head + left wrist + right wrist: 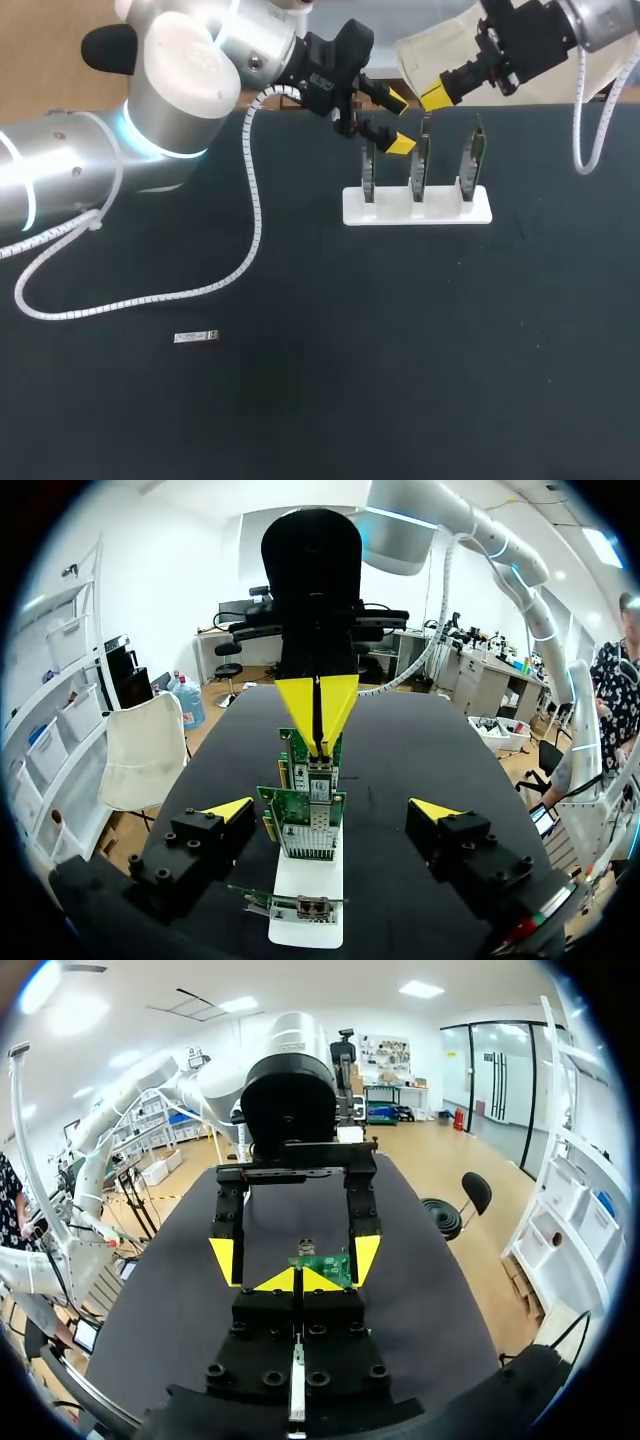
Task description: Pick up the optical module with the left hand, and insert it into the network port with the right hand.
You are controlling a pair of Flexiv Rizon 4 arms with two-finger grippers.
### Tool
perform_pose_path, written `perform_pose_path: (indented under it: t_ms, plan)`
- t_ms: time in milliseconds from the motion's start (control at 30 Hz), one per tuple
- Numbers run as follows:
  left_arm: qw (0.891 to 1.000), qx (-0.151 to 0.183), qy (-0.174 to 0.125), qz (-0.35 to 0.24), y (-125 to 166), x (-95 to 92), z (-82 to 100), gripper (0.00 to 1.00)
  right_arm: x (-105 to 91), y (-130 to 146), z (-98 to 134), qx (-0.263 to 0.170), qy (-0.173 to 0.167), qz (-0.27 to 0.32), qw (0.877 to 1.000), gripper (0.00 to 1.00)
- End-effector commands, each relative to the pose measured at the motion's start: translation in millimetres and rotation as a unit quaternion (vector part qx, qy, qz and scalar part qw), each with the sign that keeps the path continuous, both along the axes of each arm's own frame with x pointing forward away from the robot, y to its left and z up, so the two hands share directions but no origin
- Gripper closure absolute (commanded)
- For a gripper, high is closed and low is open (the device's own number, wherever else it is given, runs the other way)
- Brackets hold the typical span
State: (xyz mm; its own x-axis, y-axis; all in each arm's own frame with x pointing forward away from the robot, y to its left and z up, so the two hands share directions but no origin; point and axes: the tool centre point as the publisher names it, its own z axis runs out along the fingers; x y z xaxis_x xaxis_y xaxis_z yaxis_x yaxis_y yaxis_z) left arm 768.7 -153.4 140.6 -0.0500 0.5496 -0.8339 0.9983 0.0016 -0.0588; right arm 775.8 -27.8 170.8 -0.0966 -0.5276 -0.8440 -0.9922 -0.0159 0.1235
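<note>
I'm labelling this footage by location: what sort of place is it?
Likely a robotics test bench: two robot arms over a black table holding a white stand of circuit cards.

Matt black table [330,400] — small metallic optical module [196,337] — smooth white plastic holder [417,213].

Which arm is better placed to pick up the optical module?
Left, probably: the optical module lies on its side of the table. The left tool and right tool both hang at the card rack.
</note>
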Motion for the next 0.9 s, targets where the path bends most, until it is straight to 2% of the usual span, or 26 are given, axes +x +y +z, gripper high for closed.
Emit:
perform_pose_path:
  t_ms: [33,900]
  plan:
    - [1.0,0.002,0.001,-0.001,-1,1.4,0.5,0.0,2.0,1,-3,-0.002,0.003,0.0,1.0,1.0]
    - [1.0,0.002,0.001,-0.001,-1,1.4,0.5,0.0,3.1,0,-18,-0.021,0.014,-0.008,1.0,1.0]
